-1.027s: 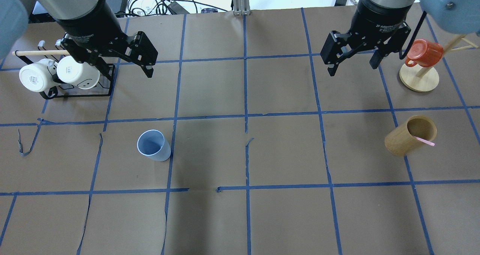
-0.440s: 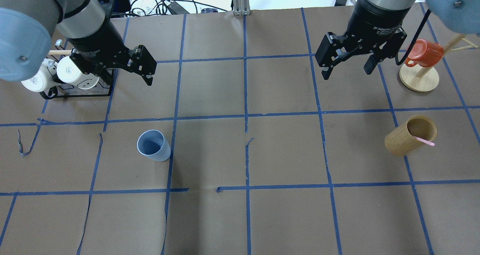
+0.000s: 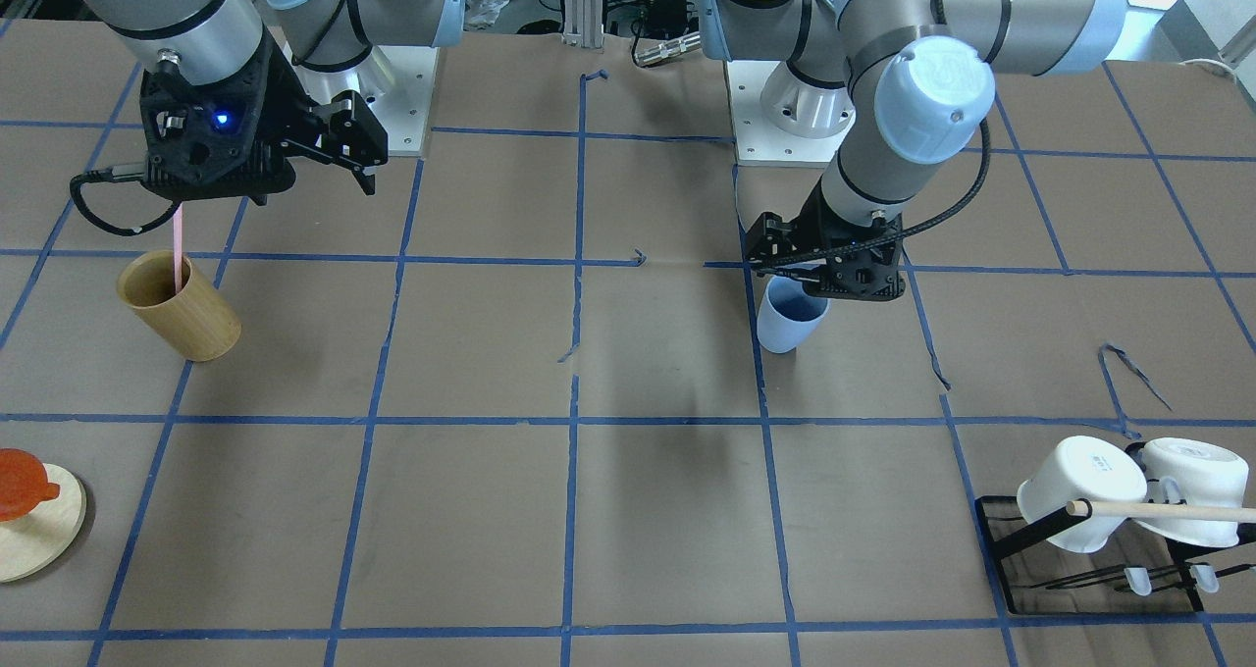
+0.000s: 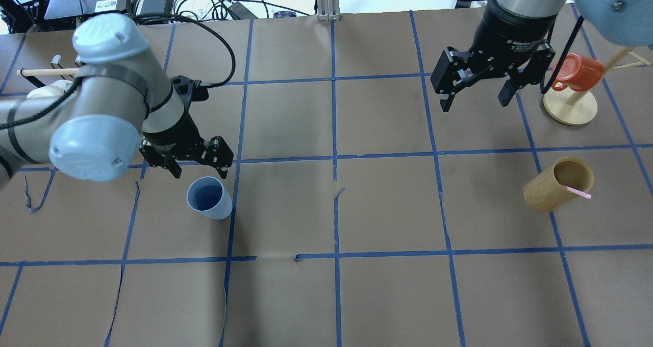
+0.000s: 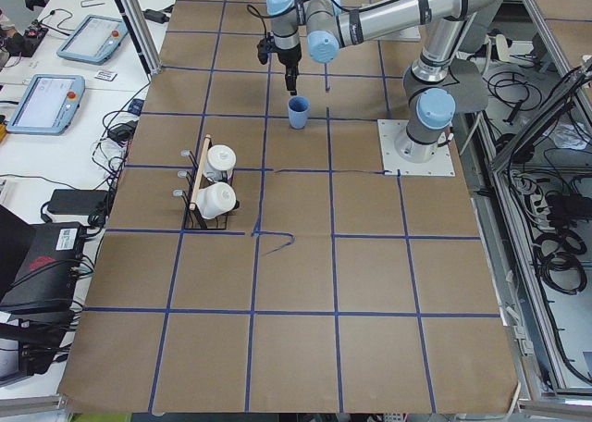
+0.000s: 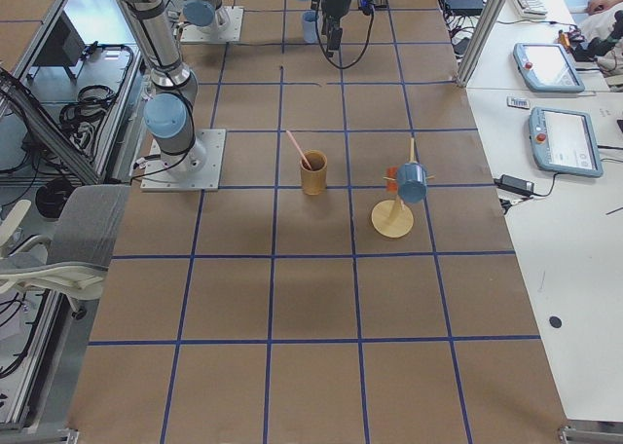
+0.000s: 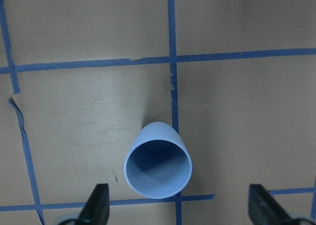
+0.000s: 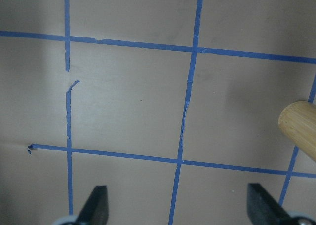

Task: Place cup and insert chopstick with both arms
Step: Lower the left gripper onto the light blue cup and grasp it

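The pale-blue cup [image 4: 208, 198] stands upright on the brown paper, left of centre; it also shows in the front view [image 3: 788, 319] and the left wrist view [image 7: 158, 167]. My left gripper [image 4: 200, 169] is open and empty, just above the cup, with the jaws wide apart [image 7: 180, 210]. A thin pink chopstick [image 4: 579, 192] leans inside a tan bamboo cylinder [image 4: 558, 184] at the right, also seen in the front view [image 3: 178, 245]. My right gripper [image 4: 475, 102] is open and empty, well above the table and behind the cylinder.
A black rack with white mugs [image 3: 1109, 510] and a wooden rod [image 4: 51, 72] stands at the far left, partly behind my left arm. A red mug [image 4: 576, 71] hangs on a wooden tree with a round base [image 4: 570, 107] at the far right.
My left arm has swung away from the mug rack, forward and down to the blue cup. My right gripper has barely moved. The cup and chopstick have not moved.
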Available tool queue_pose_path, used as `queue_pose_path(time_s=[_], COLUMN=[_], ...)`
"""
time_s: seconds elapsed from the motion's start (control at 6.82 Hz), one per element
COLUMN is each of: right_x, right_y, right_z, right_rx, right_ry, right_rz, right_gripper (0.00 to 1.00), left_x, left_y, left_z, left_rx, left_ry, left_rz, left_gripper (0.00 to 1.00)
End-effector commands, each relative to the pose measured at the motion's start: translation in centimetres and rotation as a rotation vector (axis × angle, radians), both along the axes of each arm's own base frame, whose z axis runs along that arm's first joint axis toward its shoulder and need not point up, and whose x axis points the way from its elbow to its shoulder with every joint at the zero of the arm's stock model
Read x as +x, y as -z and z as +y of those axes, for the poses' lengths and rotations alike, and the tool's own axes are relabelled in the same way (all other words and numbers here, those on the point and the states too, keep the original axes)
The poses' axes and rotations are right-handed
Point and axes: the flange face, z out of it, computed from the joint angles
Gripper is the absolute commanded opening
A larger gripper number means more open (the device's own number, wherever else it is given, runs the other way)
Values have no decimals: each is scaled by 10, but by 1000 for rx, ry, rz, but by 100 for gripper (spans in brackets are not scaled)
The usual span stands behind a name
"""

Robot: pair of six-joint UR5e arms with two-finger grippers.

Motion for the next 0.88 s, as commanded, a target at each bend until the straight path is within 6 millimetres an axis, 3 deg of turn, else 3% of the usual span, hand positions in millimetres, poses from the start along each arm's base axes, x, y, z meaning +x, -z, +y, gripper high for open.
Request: queue_pose_path(time_s=[0.0,0.29,0.44,0.73], right_x=[-7,-63,-97,-152], right_y=[6,31,38,65], right_z=[-1,-7,-7,2], right_rx=[39,194,232,319], right_ry=[114,247,308,404], right_rz=[15,9,4,-16], right_gripper=[100,100,100,100], left_x=[-3,-8,-11,-12], left_y=[48,61,65,59], left_z=[13,5,5,-4], left_rx=[-29,-34,-25,-81], left_ry=[7,23,31,28], left_rz=[2,0,-1,-1], left_gripper=[86,17,0,0])
